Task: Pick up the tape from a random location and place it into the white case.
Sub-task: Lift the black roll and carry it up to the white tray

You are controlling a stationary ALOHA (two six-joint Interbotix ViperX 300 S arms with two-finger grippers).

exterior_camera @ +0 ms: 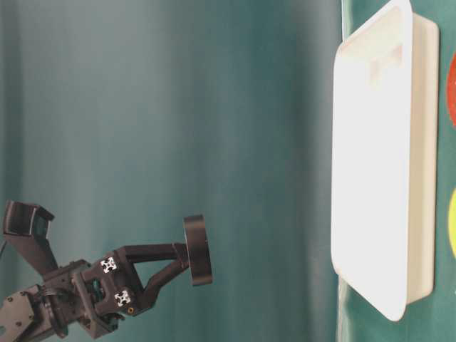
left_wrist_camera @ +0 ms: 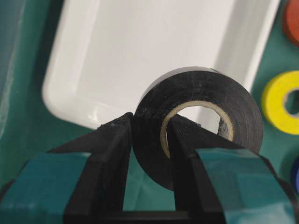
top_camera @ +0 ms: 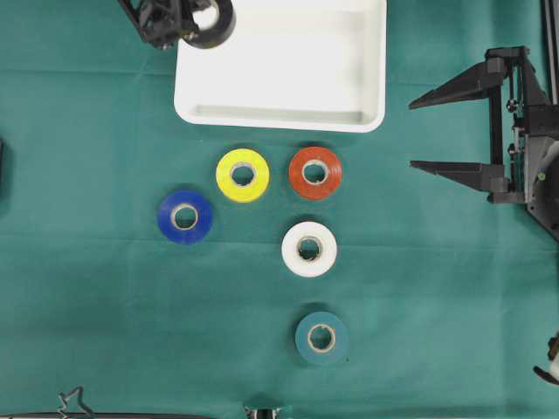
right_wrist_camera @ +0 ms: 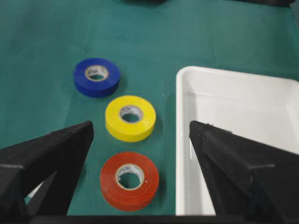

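A black roll of tape hangs above the far left corner of the white case, raised off the table in the table-level view. My left gripper is shut on the tape, one finger inside the cardboard core and one outside the wall. The case lies beneath it with nothing inside. My right gripper stands open at the right of the table, well apart from the case, with nothing between its fingers.
Several more rolls lie flat on the green cloth in front of the case: yellow, red, blue, white and teal. The red and yellow rolls are in my right gripper's view.
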